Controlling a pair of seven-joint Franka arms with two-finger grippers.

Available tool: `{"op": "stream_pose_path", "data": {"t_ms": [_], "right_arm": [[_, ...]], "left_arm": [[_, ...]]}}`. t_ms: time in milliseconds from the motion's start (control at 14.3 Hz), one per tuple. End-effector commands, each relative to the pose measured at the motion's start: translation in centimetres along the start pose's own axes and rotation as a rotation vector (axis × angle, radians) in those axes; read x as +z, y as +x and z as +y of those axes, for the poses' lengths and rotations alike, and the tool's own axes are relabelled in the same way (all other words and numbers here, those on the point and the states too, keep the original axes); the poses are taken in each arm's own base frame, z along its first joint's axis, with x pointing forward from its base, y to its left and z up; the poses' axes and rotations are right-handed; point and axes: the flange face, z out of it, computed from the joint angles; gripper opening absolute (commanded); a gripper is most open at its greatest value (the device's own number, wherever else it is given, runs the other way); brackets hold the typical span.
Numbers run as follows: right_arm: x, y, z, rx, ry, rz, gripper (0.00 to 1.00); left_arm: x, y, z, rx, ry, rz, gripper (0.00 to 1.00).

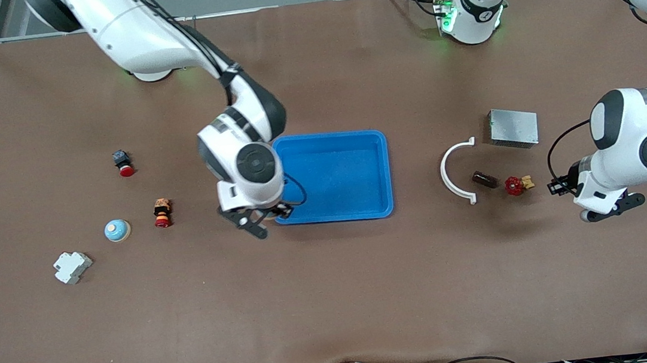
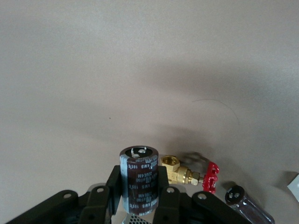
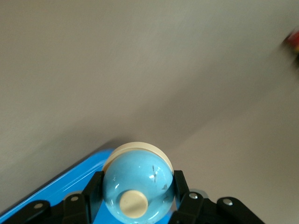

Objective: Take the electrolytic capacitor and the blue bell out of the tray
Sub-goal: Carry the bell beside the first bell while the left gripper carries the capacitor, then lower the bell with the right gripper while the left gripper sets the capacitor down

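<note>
My right gripper (image 1: 256, 217) hangs over the blue tray's (image 1: 325, 136) corner at the right arm's end. In the right wrist view it (image 3: 138, 189) is shut on a light-blue bell (image 3: 138, 179) with a cream button, above the tray's rim (image 3: 65, 179). My left gripper (image 1: 610, 210) is over bare table at the left arm's end. In the left wrist view it (image 2: 139, 189) is shut on a dark brown capacitor (image 2: 140, 179), held upright. A second bell (image 1: 117, 230) and a second capacitor (image 1: 484, 179) lie on the table.
A red-handled brass valve (image 1: 516, 185), a white curved clip (image 1: 455, 172) and a metal box (image 1: 513, 127) lie near the left arm. Two red push buttons (image 1: 124, 163) (image 1: 162, 214) and a white block (image 1: 72, 267) lie toward the right arm's end.
</note>
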Motion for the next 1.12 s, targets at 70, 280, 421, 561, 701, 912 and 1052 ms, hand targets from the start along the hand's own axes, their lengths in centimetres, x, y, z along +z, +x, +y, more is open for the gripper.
{"op": "stream_pose_path", "data": {"t_ms": [70,280,421,561,701,912,1052], "right_arm": [[-1.8,7.3,6.8,-0.130,-0.041,-0.049,0.00],[-0.9,13.1,11.5,-0.197,-0.039,-0.067,0.00],[-0.2,17.4,15.5,-0.258,-0.023,-0.077,0.00],[0.3,20.7,18.7,-0.318,0.003,-0.071,0.00],[1.2,23.4,21.6,-0.359,0.030,-0.058,0.00],[4.1,26.1,25.2,-0.410,0.075,-0.016,0.00],[5.4,27.3,27.0,-0.430,0.088,0.000,0.00]], "left_arm": [[3.0,1.2,-0.9,0.025,-0.047,0.036,0.00],[3.6,2.7,-0.4,0.059,-0.031,0.066,0.00],[5.4,3.0,0.1,0.124,0.026,0.078,0.00],[5.7,3.3,0.1,0.132,0.029,0.087,0.00],[6.4,3.2,0.4,0.122,0.025,0.076,0.00],[6.7,3.8,0.4,0.104,0.003,0.081,0.33],[6.6,3.9,0.4,0.116,0.009,0.085,1.00]]}}
